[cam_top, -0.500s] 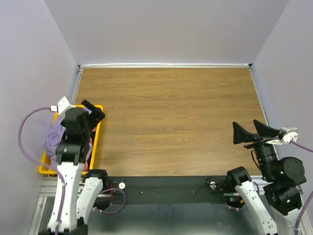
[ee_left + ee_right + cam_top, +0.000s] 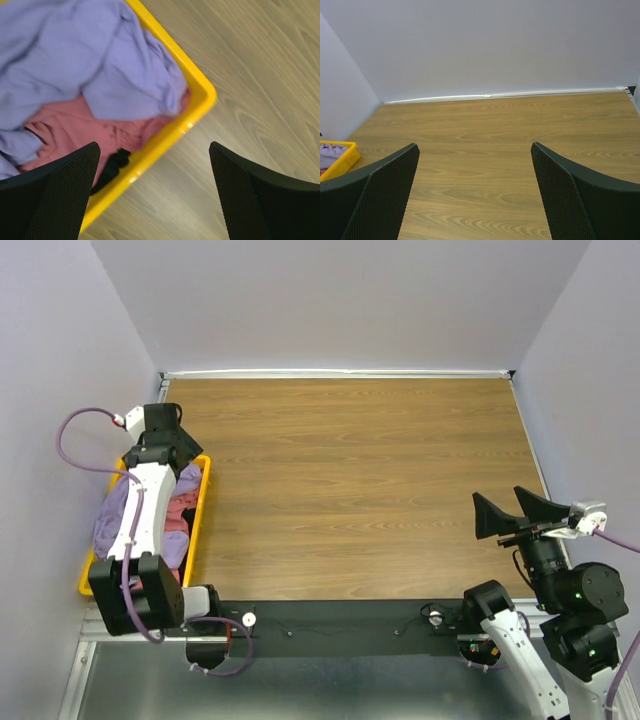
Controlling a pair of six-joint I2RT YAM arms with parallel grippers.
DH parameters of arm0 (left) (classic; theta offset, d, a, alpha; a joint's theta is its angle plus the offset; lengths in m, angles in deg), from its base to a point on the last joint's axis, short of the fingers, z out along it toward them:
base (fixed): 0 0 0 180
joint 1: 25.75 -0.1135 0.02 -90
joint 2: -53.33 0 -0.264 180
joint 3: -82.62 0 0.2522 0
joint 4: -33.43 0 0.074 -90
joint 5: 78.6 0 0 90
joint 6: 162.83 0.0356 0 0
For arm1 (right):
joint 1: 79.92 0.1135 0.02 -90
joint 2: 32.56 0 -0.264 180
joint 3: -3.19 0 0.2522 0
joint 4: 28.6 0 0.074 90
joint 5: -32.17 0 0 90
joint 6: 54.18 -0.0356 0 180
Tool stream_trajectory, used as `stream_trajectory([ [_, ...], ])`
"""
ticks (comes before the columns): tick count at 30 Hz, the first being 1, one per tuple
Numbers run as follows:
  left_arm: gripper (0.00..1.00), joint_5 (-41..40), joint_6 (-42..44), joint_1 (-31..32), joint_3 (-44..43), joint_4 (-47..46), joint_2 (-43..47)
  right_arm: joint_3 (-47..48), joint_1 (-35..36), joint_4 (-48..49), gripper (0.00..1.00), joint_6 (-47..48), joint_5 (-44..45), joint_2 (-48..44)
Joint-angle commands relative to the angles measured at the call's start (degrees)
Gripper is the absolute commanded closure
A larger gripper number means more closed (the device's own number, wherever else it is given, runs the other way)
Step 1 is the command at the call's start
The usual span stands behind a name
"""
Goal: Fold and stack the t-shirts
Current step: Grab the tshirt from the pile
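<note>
A wood-grain table [image 2: 360, 480] fills most of the scene. A yellow plastic bin [image 2: 203, 502] sits at the table's left edge, toward its near end, with its long side parallel to that edge. Plain lavender-grey walls [image 2: 340, 300] rise from the table's left, far and right sides. A white strip [image 2: 340, 373] runs along the table's far edge.

Right gripper [image 2: 474, 150] spread wide above wooden table [image 2: 490, 120]. Corner of yellow bin [image 2: 345, 159] at table's left edge, lavender shirt [image 2: 331, 151] inside. Pale wall [image 2: 470, 45] along table's far edge.
</note>
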Motion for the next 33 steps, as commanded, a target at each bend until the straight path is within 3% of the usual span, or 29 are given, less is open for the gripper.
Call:
stream_trajectory([
  [1, 0.02, -6.4, 4.9, -4.8, -2.9, -0.5, -4.8, -0.7, 0.4, -1.1, 0.00, -0.3, -0.2, 1.1],
  [9, 0.08, -10.6, 9.3, -10.5, -2.8, -4.0, -11.4, 0.6, 0.4, -1.6, 0.00, 0.5, -1.3, 4.8],
  [10, 0.13, -11.1, 10.0, -11.2, -2.6, -4.7, -12.7, 1.4, 0.4, -1.8, 0.00, 0.6, -1.5, 6.0],
  [23, 0.25, -8.5, 12.0, -12.0, 1.4, -12.4, -18.8, 4.2, 0.6, -2.0, 0.00, 1.7, -3.3, 13.6],
  [28, 0.41, -10.1, 12.4, -12.1, 1.9, -13.6, -19.7, 4.6, 0.7, -2.1, 0.00, 1.7, -4.1, 14.7],
  [33, 0.72, -12.1, 13.3, -12.2, 2.4, -14.1, -20.5, 4.7, 0.7, -2.2, 0.00, 1.6, -5.4, 16.0],
])
